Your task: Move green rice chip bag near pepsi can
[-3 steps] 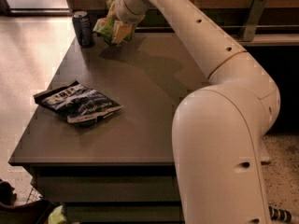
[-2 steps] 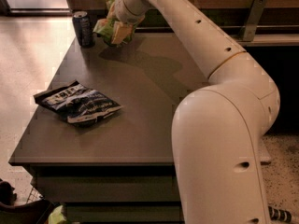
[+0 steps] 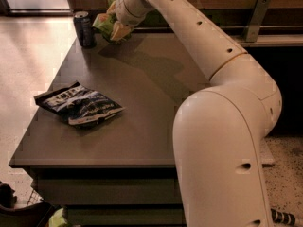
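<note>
Found the gripper [image 3: 116, 25] in the same place, at the far left corner of the table [image 3: 151, 103], at the end of the long white arm [image 3: 199, 37] reaching over from the right. Found the green rice chip bag [image 3: 101, 21] bunched up right against the gripper, the same as a second ago. Could not tell open jaws from shut ones, with the crinkly bag in the way. Could not tell a bag resting on the table from a bag hanging just over it, either.

Found the pepsi can [image 3: 84, 30] standing upright just beside the bag, on the left of it in the camera view. Looked very close, maybe touching, but could not be sure. Saw the black-and-white chip bag [image 3: 78, 104] lying flat near the front left edge, well apart from the other two and out of the way.

Judged the main job nearly done, with the green bag already near the can. Left to do, at a guess: let the bag go if still held, leave it lying by the can without knocking the can over, then pull the arm back and away.
</note>
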Motion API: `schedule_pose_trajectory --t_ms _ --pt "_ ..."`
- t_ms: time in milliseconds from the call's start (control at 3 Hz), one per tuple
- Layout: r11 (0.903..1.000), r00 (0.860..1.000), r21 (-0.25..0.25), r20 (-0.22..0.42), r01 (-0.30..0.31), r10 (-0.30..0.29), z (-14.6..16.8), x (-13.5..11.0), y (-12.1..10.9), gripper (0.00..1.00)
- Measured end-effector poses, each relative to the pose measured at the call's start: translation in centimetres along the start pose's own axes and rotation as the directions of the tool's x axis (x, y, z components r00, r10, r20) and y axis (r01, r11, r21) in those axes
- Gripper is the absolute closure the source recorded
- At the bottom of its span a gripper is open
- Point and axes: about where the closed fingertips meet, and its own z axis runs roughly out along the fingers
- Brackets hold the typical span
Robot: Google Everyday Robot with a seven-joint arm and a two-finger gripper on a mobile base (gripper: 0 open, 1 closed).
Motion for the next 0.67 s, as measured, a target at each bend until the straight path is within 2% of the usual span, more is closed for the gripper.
schedule_pose_trajectory --t_ms 333,667 --pt "1.0 1.0 -0.006 0.002 0.0 0.0 0.39 -0.09 0.22 0.0" --pt "1.0 1.0 -0.006 0.002 0.0 0.0 0.39 -0.09 0.22 0.0"
